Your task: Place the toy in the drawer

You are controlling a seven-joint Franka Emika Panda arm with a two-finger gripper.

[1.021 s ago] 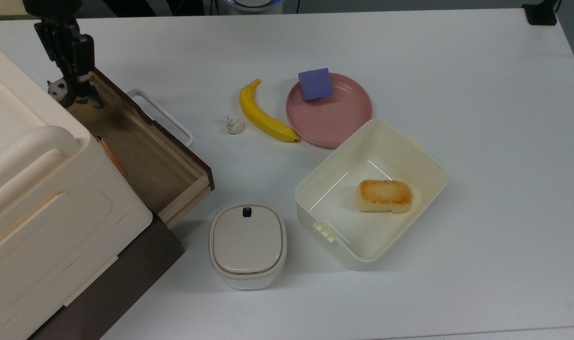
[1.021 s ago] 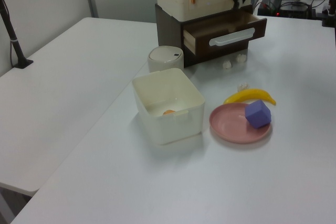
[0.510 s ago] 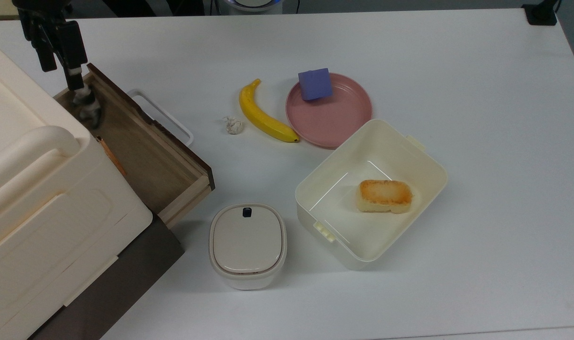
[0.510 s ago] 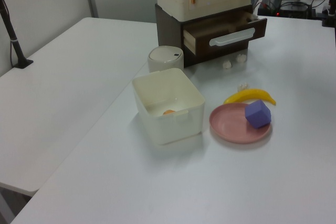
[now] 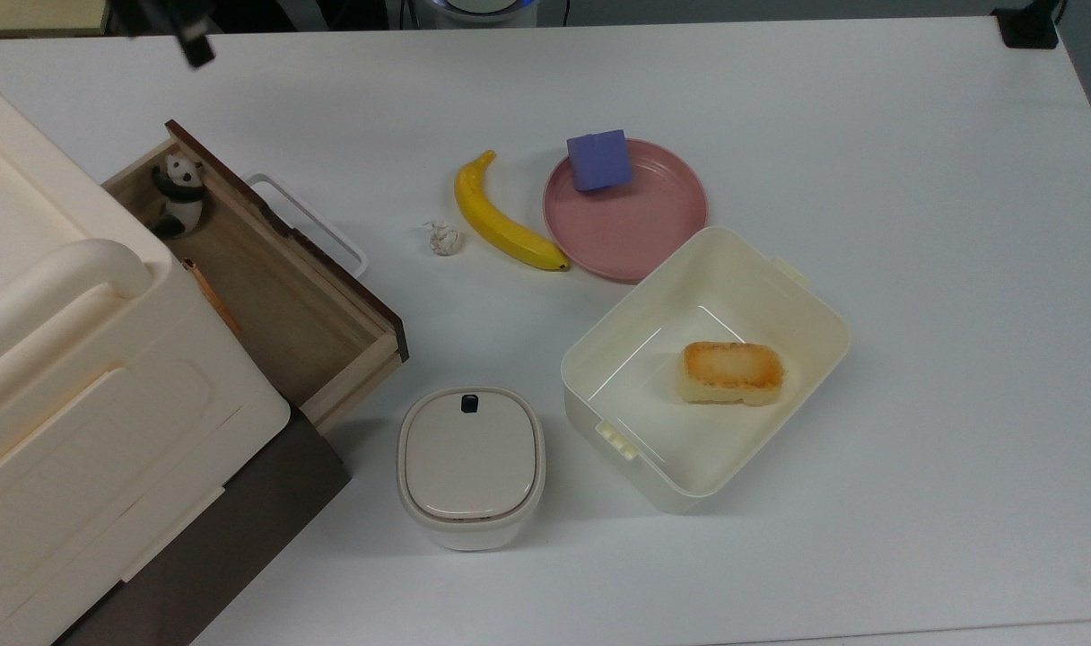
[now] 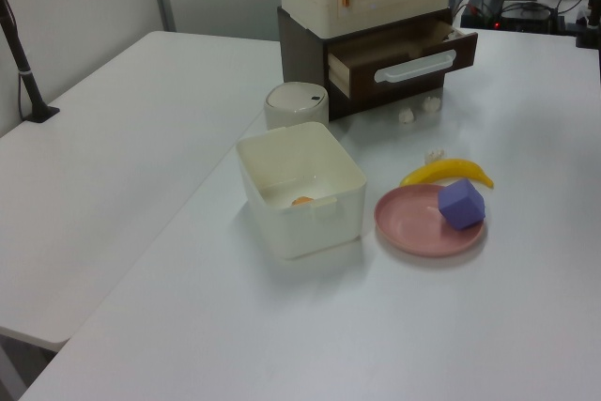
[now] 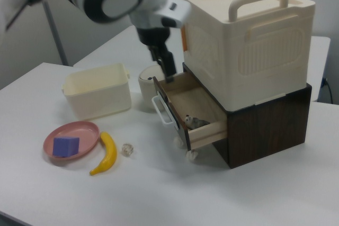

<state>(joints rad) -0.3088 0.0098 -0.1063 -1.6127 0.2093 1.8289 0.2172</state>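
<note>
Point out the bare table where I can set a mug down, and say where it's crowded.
Bare: the table on the top view's right, beyond the pink plate and cream box. Crowded: between the drawer and banana.

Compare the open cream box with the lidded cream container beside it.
The open cream box has no lid and shows a browned piece of bread inside; the lidded container is closed, its contents hidden. The box is much larger. The container's lid carries a small dark tab. Both are cream, round-cornered, and stand on the white table.
</note>
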